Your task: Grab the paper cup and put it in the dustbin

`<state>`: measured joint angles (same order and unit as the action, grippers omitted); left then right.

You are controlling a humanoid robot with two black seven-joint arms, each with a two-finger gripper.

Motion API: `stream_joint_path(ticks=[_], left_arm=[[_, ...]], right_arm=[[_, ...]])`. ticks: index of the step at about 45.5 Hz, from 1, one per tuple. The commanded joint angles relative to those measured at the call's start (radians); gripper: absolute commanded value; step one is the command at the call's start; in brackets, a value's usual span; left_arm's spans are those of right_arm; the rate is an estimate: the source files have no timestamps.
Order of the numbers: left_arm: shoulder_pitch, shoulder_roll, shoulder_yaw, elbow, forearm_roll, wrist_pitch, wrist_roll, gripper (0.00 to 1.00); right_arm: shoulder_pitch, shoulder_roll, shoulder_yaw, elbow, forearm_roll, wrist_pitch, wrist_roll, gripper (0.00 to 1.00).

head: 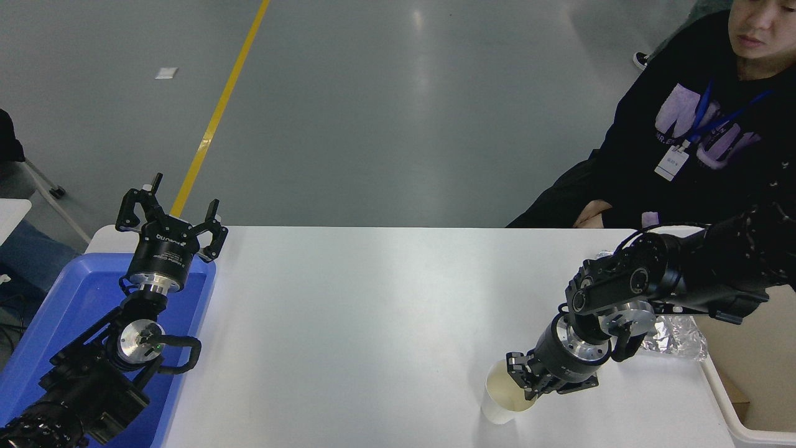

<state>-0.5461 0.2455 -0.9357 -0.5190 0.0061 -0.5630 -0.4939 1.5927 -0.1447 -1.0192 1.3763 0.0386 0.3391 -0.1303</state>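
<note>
The paper cup (pixel 501 398) is white with a cream inside and stands on the white table (pixel 373 311) near its front right, tilted slightly. My right gripper (pixel 521 378) comes down from the right and its fingers (pixel 528 389) close on the cup's right rim, one of them inside the cup. The dustbin (pixel 724 398) is a cream-white bin at the lower right corner, just right of the table and cut off by the picture's edge. My left gripper (pixel 171 214) is open and empty, parked above the blue tray at the left.
A blue plastic tray (pixel 62 311) sits at the table's left edge under the left arm. A crinkled silver foil tray (pixel 681 339) lies behind my right arm beside the dustbin. A person (pixel 696 143) in black sits at the far right.
</note>
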Motion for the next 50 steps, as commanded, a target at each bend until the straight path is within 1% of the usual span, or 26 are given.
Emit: stream_joint_path(ticks=[1, 23, 30, 34, 39, 46, 50], left_arm=[[0.000, 0.000, 0.000, -0.001, 0.000, 0.000, 0.000, 0.98], [0.000, 0.000, 0.000, -0.001, 0.000, 0.000, 0.000, 0.98], [0.000, 0.000, 0.000, 0.001, 0.000, 0.000, 0.000, 0.98], [0.000, 0.000, 0.000, -0.001, 0.000, 0.000, 0.000, 0.98], [0.000, 0.000, 0.000, -0.001, 0.000, 0.000, 0.000, 0.98], [0.000, 0.000, 0.000, -0.001, 0.000, 0.000, 0.000, 0.98], [0.000, 0.001, 0.000, 0.001, 0.000, 0.000, 0.000, 0.98]], right_arm=[[0.003, -0.003, -0.002, 0.001, 0.024, 0.006, 0.000, 0.00], [0.007, -0.004, -0.002, 0.001, 0.027, 0.005, 0.000, 0.00], [0.019, -0.007, -0.006, 0.004, 0.063, 0.006, 0.000, 0.00], [0.072, -0.027, -0.013, 0.032, 0.073, 0.021, 0.000, 0.00], [0.202, -0.082, -0.056, 0.082, 0.076, 0.128, 0.000, 0.00], [0.453, -0.185, -0.065, 0.121, 0.076, 0.435, 0.001, 0.00], [0.582, -0.219, -0.071, 0.129, 0.076, 0.446, 0.001, 0.00]])
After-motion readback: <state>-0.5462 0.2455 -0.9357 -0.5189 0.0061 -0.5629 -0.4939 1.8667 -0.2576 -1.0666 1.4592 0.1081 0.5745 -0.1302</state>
